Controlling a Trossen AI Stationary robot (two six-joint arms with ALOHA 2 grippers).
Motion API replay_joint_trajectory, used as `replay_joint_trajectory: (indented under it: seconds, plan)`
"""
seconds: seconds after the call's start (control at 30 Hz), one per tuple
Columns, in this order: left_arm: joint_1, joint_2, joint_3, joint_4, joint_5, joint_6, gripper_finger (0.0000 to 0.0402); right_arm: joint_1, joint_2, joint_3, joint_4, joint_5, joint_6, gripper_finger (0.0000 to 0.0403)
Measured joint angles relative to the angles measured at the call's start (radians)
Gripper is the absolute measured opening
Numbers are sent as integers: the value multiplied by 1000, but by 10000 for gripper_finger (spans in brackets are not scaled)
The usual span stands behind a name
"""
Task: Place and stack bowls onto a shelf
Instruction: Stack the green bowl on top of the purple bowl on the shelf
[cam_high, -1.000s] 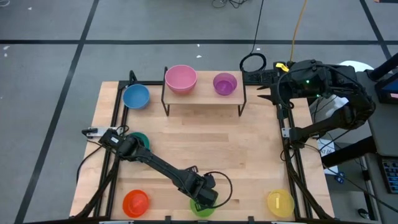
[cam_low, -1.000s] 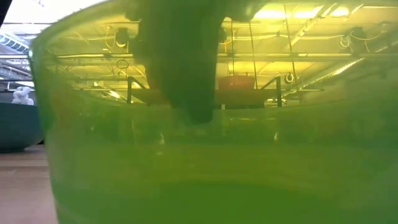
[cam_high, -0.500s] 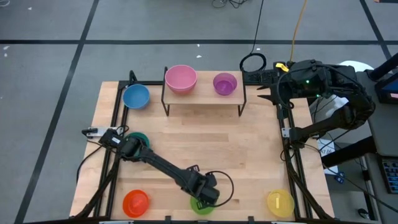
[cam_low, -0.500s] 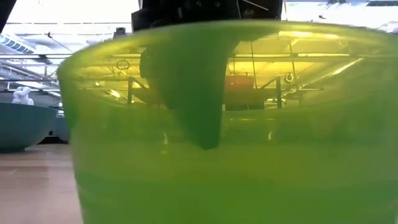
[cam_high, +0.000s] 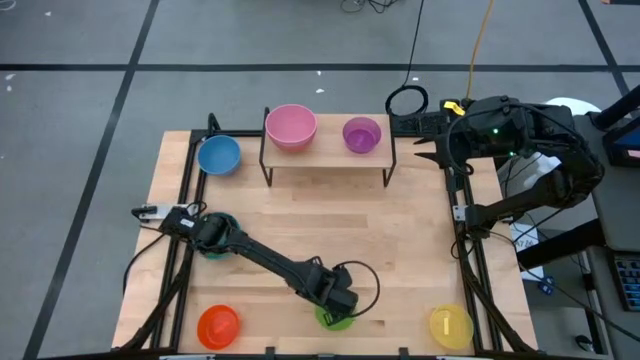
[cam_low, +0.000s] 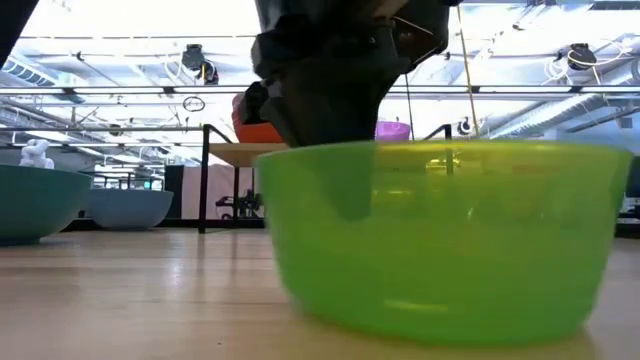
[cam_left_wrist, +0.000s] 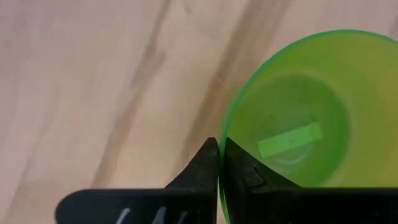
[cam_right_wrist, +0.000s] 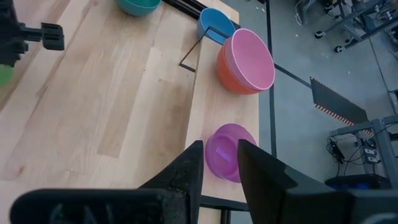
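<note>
Your light wood desk (cam_high: 400, 260) stands on a grey floor with dark lines. The left end effector (cam_left_wrist: 219, 163) pinches the green bowl's (cam_high: 335, 318) rim near the front edge; the right end effector (cam_right_wrist: 219, 163), slightly spread, waits beside the shelf (cam_high: 330, 155).

Translucent, glossy plastic in the green bowl (cam_low: 440, 240). Smooth pale wood with visible grain on the table (cam_high: 400, 250). Matt black on the left gripper (cam_left_wrist: 219, 163).
</note>
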Motion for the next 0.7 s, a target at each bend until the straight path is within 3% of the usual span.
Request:
replay_joint_trajectory:
  seconds: [0.33, 0.7]
  plan:
    - [91, -127, -2, -5, -16, 75, 4, 0, -42, 0, -2, 0, -33, 91]
    - [314, -337, -1, -7, -29, 153, 4, 0, -85, 0, 3, 1, -23, 91]
